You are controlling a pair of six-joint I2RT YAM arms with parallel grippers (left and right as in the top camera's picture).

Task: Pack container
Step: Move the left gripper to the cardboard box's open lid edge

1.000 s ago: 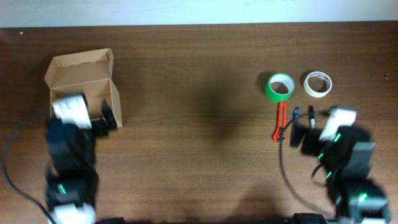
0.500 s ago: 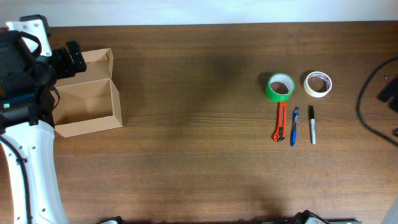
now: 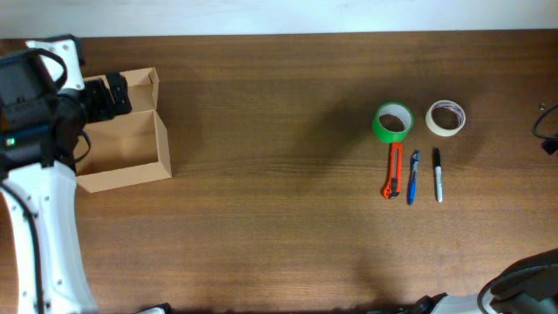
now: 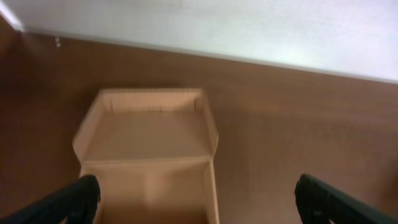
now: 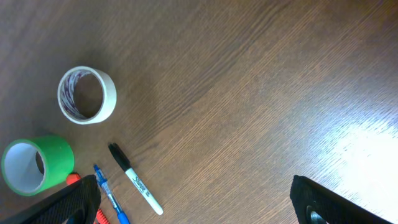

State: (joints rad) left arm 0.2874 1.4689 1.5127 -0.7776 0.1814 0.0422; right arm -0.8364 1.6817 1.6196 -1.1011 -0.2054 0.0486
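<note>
A: Brown wood table; container sits far left, flap lid back, looks empty. Left gripper hovers over it, jaws spread wide, holding nothing.

B: Right gripper?

A: Spread too, empty, near the marker and white tape roll. Its arm barely shows overhead, so its height is a guess. Best move: drop straight down, straddle one item squarely, then carry it across.

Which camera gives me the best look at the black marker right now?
The right wrist view: the black marker lies whole and close, its label visible. The overhead view shows it small, beside the blue pen. The left wrist view misses it.
</note>
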